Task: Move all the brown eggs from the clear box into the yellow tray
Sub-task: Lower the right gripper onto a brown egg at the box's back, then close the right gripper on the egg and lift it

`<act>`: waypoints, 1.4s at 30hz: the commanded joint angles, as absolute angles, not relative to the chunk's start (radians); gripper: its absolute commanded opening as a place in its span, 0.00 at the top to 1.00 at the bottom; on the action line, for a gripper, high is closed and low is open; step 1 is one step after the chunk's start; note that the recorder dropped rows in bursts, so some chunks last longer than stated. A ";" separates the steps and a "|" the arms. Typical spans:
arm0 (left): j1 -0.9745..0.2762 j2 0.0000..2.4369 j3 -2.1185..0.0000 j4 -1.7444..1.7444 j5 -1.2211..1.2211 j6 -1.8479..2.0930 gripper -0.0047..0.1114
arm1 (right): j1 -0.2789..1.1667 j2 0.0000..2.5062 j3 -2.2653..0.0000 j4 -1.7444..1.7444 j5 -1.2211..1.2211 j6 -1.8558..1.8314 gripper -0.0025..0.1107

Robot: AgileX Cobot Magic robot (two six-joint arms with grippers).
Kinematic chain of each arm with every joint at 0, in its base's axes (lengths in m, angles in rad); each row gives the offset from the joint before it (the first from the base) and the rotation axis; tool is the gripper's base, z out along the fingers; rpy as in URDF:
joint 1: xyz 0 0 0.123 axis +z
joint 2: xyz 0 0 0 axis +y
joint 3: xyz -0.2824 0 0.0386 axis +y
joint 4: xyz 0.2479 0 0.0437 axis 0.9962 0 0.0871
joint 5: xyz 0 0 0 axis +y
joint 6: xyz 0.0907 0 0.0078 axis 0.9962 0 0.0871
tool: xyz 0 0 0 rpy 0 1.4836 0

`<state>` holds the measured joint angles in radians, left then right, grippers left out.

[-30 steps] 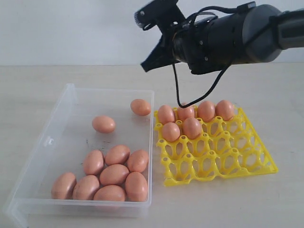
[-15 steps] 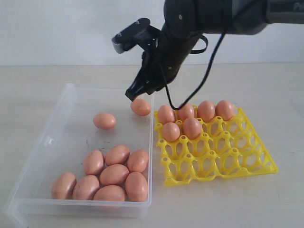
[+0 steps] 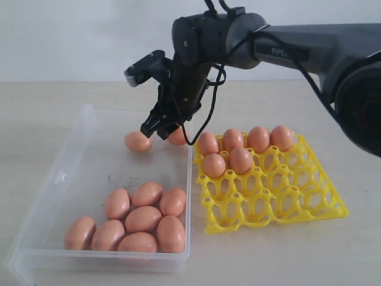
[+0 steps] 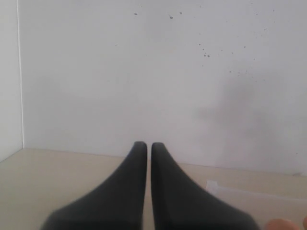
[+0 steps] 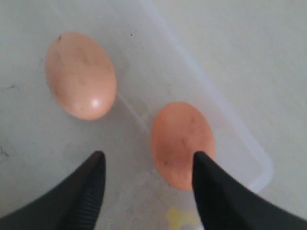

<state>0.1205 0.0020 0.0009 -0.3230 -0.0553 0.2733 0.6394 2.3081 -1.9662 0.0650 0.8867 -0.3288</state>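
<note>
Both jaws of the right gripper (image 5: 147, 160) stand spread above two brown eggs (image 3: 138, 142) at the clear box's (image 3: 83, 128) one o'clock corner; eight more cluster at six. The yellow tray (image 3: 309, 202), at three o'clock, holds six. The left gripper (image 4: 145, 144) is pressed together.

lighting bright, even, diffuse; shadows faint and soft. small glare spot on one brown egg (image 5: 80, 74), right wrist view. left gripper (image 4: 145, 146) out of focus.

The right claw (image 5: 148, 160) gapes wide over two brown eggs (image 5: 80, 75) lying apart in the clear box (image 5: 242, 143).
</note>
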 commanded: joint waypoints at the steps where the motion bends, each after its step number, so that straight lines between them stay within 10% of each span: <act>1: 0.119 0.000 0.000 -0.319 -0.052 0.279 0.93 | 0.639 2.328 -1.978 0.047 0.828 -0.319 0.46; 20: 0.119 0.000 0.000 -0.319 -0.052 0.279 0.93 | 0.639 2.400 -1.978 0.000 0.754 -0.300 0.47; 24: 0.119 0.000 0.000 -0.319 -0.052 0.279 0.93 | 0.639 2.400 -1.978 0.000 0.745 -0.298 0.61; 28: 0.119 0.000 0.000 -0.319 -0.052 0.279 0.93 | 0.639 2.400 -1.978 0.018 0.753 -0.261 0.97; 42: 0.119 0.000 0.000 -0.319 -0.052 0.279 0.93 | 0.637 2.260 -1.908 0.054 0.654 -0.182 0.98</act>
